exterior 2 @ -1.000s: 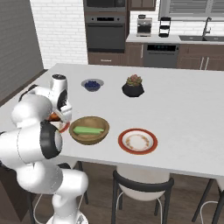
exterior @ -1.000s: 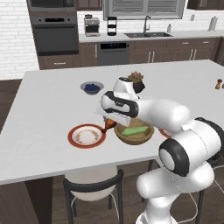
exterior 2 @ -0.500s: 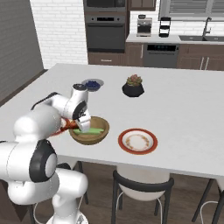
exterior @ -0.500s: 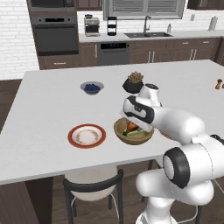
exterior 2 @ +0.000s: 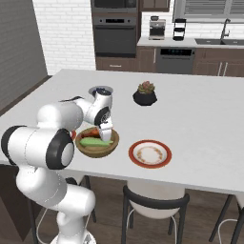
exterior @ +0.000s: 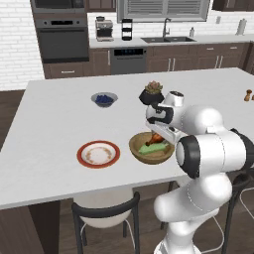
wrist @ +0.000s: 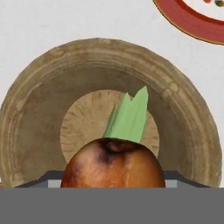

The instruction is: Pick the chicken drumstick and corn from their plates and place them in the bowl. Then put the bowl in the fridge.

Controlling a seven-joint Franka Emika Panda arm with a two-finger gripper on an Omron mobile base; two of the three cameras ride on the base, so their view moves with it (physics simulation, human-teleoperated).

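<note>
The wooden bowl [exterior: 151, 158] [exterior 2: 97, 151] [wrist: 30, 105] sits near the island's front edge. The pale green corn [exterior: 147, 148] [exterior 2: 92, 142] [wrist: 128, 118] lies inside it. My gripper [exterior: 158, 134] [exterior 2: 103, 134] hangs just above the bowl's inside, shut on the orange-brown chicken drumstick [exterior: 157, 138] [exterior 2: 96, 132] [wrist: 114, 164]. In the hand view my fingers hide the drumstick's lower part, and it sits over the corn's near end. One red-rimmed plate [exterior: 98, 154] [exterior 2: 149, 154] [wrist: 192, 19] lies bare beside the bowl. A sliver of the second plate [exterior 2: 73, 135] shows behind my arm.
A small grey bowl of blueberries [exterior: 104, 99] [exterior 2: 100, 90] and a black plant pot [exterior: 152, 94] [exterior 2: 145, 95] stand farther back on the island. A small shaker [exterior: 247, 95] is at the far right. A stool [exterior 2: 155, 202] stands under the front edge.
My arm has swung from beside the bowl to over it, carrying the drumstick, and has come down toward the corn. The bowl, corn and plates have not moved.
</note>
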